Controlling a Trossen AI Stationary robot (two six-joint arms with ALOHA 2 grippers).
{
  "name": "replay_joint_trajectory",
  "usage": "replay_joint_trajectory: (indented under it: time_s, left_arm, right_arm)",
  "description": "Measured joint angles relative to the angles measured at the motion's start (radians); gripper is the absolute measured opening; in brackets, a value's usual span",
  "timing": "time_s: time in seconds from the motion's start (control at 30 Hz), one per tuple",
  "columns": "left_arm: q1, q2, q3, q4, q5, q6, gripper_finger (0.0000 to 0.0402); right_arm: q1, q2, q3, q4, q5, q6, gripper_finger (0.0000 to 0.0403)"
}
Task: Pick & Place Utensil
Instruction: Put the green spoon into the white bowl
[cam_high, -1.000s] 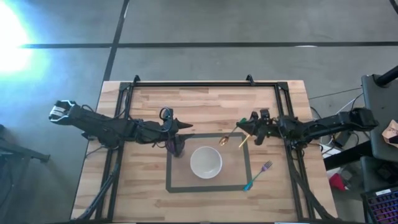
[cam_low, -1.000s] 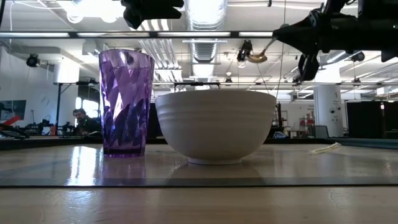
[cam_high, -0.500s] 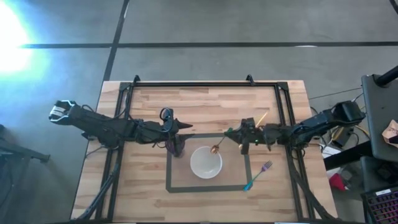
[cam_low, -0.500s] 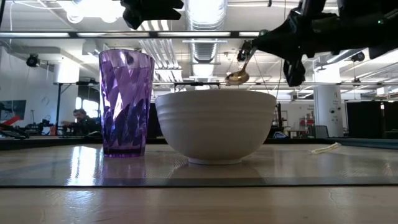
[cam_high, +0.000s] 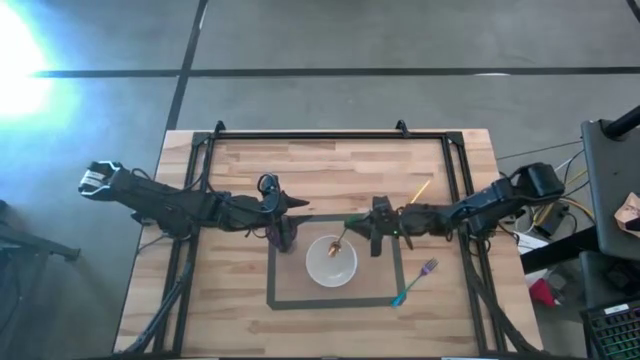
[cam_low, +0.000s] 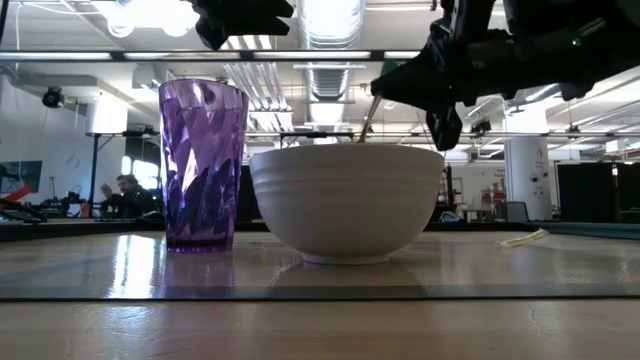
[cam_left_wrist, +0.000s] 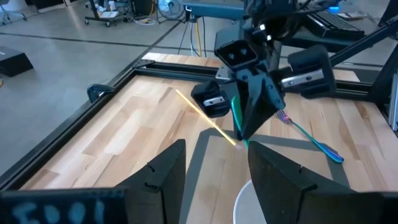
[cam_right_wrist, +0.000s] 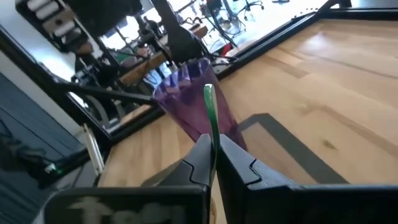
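Observation:
A spoon (cam_high: 340, 242) with a green handle and a gold bowl end slants down over the white bowl (cam_high: 331, 266), which stands inside the taped rectangle. My right gripper (cam_high: 372, 226) reaches in from the table's right and is shut on the spoon. In the low view the spoon's shaft (cam_low: 367, 118) dips behind the white bowl's rim (cam_low: 347, 150). My left gripper (cam_high: 296, 210) hovers open above the purple cup (cam_high: 287, 236), which stands upright beside the bowl. My right gripper pinches the spoon's green handle (cam_right_wrist: 211, 132) between its two fingers, which lie almost level and come from the table's right. The handle (cam_left_wrist: 237, 118) slants down from the fingers and the gold end (cam_high: 335, 250) hangs over the bowl's inside. Whether that end touches the bowl I cannot tell.
A fork (cam_high: 414, 282) with a teal handle lies on the wood right of the taped rectangle. A thin yellow stick (cam_high: 421, 189) lies farther back on the right. A black metal frame (cam_high: 310, 133) borders the table's far edge and sides.
My right gripper has travelled toward the table's left edge and a little down, carrying the spoon. The spoon's gold end has gone from beyond the bowl's far right to over the bowl and has sunk below its rim in the low view.

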Motion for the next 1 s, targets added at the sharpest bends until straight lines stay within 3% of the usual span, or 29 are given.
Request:
replay_joint_trajectory:
  time_s: [0.67, 1.0]
  left_arm:
    - [0.001, 0.0, 0.0, 0.002, -0.001, 0.005, 0.0167]
    - [0.0, 0.0, 0.0, 0.002, -0.001, -0.003, 0.0167]
  right_arm:
    - [0.0, 0.189, 0.07, 0.002, -0.054, -0.035, 0.0008]
    - [0.0, 0.207, 0.082, -0.006, -0.057, 0.058, 0.0008]
